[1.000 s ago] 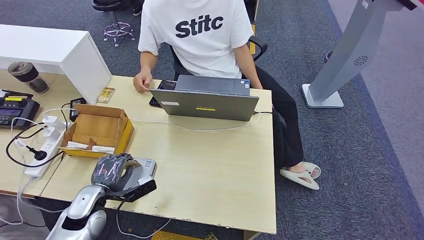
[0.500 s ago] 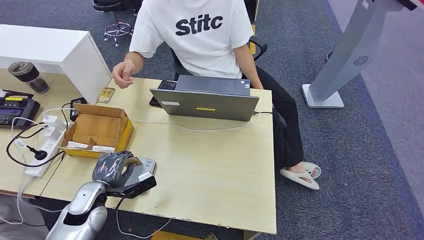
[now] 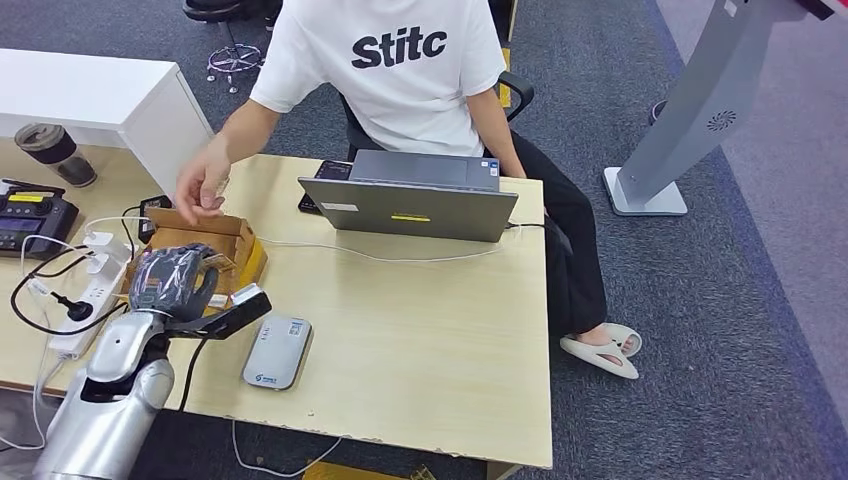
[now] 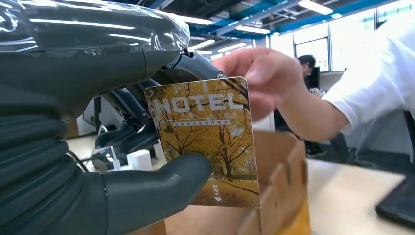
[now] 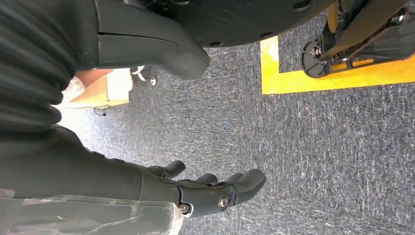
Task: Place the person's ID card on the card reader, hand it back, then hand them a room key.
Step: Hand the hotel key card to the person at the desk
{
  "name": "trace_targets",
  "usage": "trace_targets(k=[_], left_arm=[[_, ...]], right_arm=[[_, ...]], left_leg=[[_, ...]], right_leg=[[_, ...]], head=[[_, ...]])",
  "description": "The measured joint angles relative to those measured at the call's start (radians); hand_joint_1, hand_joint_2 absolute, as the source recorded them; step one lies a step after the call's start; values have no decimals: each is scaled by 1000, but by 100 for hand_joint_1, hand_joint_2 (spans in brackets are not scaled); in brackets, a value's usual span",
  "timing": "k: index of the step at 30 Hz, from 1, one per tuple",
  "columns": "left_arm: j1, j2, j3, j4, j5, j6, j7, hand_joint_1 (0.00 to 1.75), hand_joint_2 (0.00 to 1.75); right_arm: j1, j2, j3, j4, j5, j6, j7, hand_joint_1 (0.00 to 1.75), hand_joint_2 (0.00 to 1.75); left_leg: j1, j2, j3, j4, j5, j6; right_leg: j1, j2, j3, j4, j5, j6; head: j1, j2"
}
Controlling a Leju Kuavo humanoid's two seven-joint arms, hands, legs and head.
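Note:
My left hand [image 3: 172, 280] is raised above the cardboard box [image 3: 238, 238] at the table's left. It pinches a yellow card [image 4: 205, 137] printed HOTEL with autumn trees between thumb [image 4: 161, 183] and fingers. The person's hand [image 3: 200, 187] reaches toward it; in the left wrist view that hand [image 4: 266, 81] sits just behind the card's upper edge, and I cannot tell if it touches. The grey card reader [image 3: 277, 351] lies bare on the table near the front edge, to the right of my left hand. My right hand [image 5: 195, 188] hangs over the carpet, fingers apart, holding nothing.
The person sits at the far side behind a grey laptop [image 3: 410, 205], with a dark phone [image 3: 330, 170] beside it. A white power strip [image 3: 85, 290] with cables, a black device [image 3: 30, 220] and a cup [image 3: 55, 150] are at the left. A white cable crosses the table.
My left hand has lifted off the card reader and moved left and away, over the box, with the card. The person's hand has swung from the table's far edge toward it.

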Motion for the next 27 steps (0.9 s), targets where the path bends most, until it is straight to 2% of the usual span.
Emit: trace_targets(k=[7, 18, 24, 25, 27], left_arm=[[-14, 30, 18, -26, -13, 7, 2, 175, 175], [-107, 111, 38, -71, -57, -34, 25, 175, 175], [-114, 127, 38, -86, -69, -36, 35, 175, 175], [-115, 128, 38, -88, -70, -34, 37, 165, 175], [-116, 127, 38, -89, -74, -24, 45, 78, 175]], right_arm=[[0, 0, 0, 0, 5, -1, -3, 0, 175], [0, -1, 0, 0, 14, -10, 2, 0, 175], [0, -1, 0, 0, 12, -16, 2, 0, 175], [0, -1, 0, 0, 12, -16, 5, 0, 175], [-1, -1, 0, 0, 13, -17, 16, 0, 175]], left_leg=[[0, 0, 0, 0, 0, 0], [1, 1, 0, 0, 0, 0], [1, 2, 0, 0, -1, -1], [1, 2, 0, 0, -1, -1], [1, 2, -1, 0, -1, -1]], right_leg=[[0, 0, 0, 0, 0, 0], [1, 2, 0, 0, 0, 0], [1, 3, -1, 0, 0, -1], [1, 3, -1, 0, 0, -1], [1, 3, -2, 0, 0, -1]], head=[[0, 0], [0, 0], [0, 0], [0, 0], [0, 0]])
